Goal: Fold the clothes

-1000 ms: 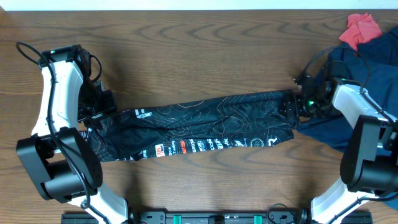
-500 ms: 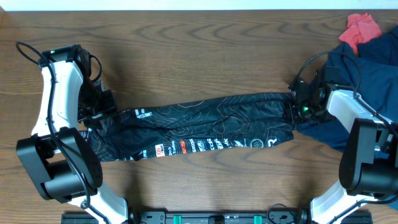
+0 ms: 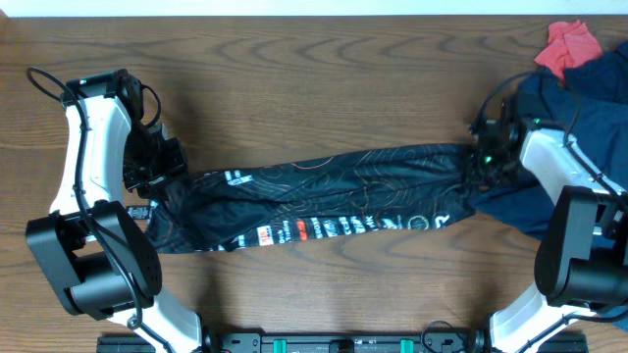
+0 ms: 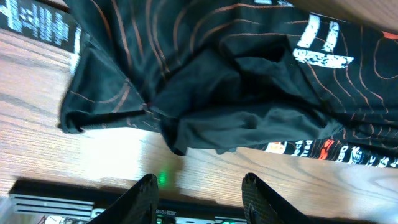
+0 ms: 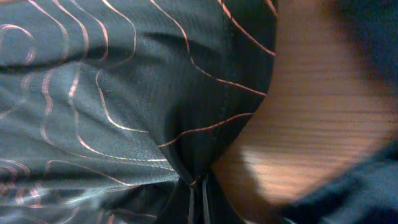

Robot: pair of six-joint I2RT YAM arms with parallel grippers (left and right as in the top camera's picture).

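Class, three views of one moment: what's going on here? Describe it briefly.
Two robot arms are working on a black jersey, which lies as a long crumpled band across the wooden table. The right end effector is at its right end, where the fabric gathers into a pinch, so it appears clamped on it. The left end effector is open by the left end, gripping nothing. No neat fold is made yet. A navy garment and a red cloth lie at the far right corner.

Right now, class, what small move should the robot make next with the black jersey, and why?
Probably the right gripper should stay closed and move the pinched right end of the jersey. The left gripper's fingers stand open over bare table, while the right gripper appears pinched on that end.
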